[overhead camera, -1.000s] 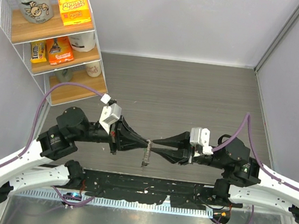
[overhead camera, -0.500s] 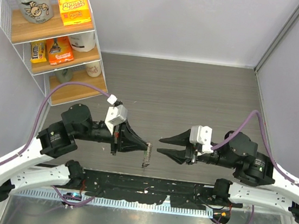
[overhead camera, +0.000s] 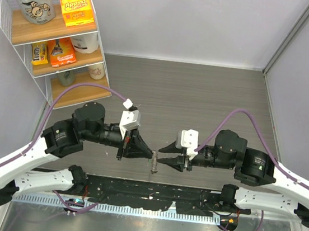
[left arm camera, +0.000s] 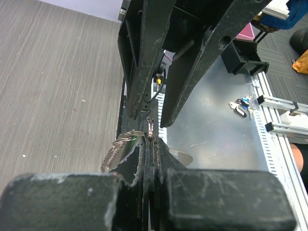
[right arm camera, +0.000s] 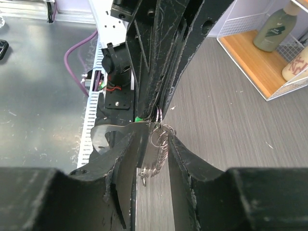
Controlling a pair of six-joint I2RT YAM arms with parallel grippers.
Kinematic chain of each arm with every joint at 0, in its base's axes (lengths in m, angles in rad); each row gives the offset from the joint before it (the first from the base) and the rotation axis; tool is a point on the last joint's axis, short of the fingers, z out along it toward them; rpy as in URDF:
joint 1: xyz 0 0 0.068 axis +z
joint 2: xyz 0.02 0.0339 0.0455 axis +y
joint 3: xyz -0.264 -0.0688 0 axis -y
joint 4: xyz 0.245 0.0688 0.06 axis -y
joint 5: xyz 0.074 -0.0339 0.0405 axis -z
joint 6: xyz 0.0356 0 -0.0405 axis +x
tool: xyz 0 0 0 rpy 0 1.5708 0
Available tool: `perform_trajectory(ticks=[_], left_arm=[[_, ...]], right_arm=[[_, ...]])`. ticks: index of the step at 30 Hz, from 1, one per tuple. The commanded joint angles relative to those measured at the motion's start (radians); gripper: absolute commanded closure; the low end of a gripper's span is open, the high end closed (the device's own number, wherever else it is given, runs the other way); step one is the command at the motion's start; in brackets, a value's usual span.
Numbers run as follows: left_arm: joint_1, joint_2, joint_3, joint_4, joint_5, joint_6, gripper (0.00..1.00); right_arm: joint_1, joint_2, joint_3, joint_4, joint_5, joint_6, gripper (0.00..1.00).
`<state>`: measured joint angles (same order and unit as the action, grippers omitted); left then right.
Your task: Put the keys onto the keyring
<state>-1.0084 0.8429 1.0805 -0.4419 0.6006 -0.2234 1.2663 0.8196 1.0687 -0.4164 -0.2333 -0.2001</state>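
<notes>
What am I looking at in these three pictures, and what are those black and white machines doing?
Two robot arms bolted to a wooden table. One picture looks down from above; the other two come from cameras on the wrists, looking along the fingers. The left gripper is pinched shut on a silvery keyring that dangles from its tip. The right gripper is open, fingers either side of the ring. A wire shelf of groceries stands back left.

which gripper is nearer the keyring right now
Left. The left gripper is shut on the keyring, which hangs from its tips. The right gripper faces it, open, its fingers either side of the keyring, not clamped.
</notes>
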Motion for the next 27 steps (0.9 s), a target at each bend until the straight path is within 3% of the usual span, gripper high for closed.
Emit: perform_trajectory(ticks=[1, 16, 27], left_arm=[[-0.001, 0.005, 0.053, -0.032, 0.031, 0.030, 1.00], [-0.001, 0.042, 0.070, -0.084, 0.053, 0.062, 1.00], [-0.001, 0.045, 0.072, -0.093, 0.054, 0.073, 1.00]], right_arm=[[0.004, 0.004, 0.062, -0.019, -0.023, -0.009, 0.61], [0.004, 0.075, 0.099, -0.041, -0.023, -0.004, 0.62], [0.004, 0.107, 0.120, -0.073, -0.037, -0.007, 0.75]])
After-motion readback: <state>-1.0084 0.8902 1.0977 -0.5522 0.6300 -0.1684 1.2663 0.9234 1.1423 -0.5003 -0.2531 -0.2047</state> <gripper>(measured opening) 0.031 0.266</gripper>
